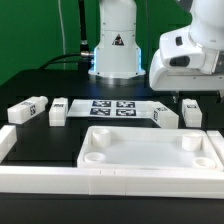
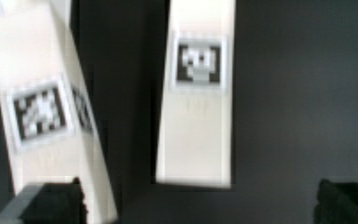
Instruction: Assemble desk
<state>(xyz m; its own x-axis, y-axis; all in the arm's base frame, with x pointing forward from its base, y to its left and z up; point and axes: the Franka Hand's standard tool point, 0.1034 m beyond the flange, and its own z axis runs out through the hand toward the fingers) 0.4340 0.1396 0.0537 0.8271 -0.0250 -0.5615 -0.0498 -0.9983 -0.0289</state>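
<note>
The gripper (image 1: 196, 97) hangs over the exterior view's right part of the table, above a first leg (image 1: 165, 113), which lies just beside the marker board (image 1: 112, 107), and a second leg (image 1: 192, 111) near it. Its fingers (image 2: 48, 202) stand wide apart and grip nothing. In the wrist view a straight leg (image 2: 197, 90) lies below the open gap, and a tilted leg (image 2: 43, 110) lies beside it. I cannot tell which of them is which in the exterior view.

The tabletop (image 1: 150, 150) lies in front with its corner sockets upward, and the sockets that show are empty. A third leg (image 1: 28, 108) and a fourth leg (image 1: 58, 110) lie apart at the exterior view's left.

I judge that the work is at its beginning: the step in hand is the reach for a leg. The next move calls for a descent with the straight leg centred between the fingers, without a push on the tilted leg, and then a firm closing across its narrow sides.
</note>
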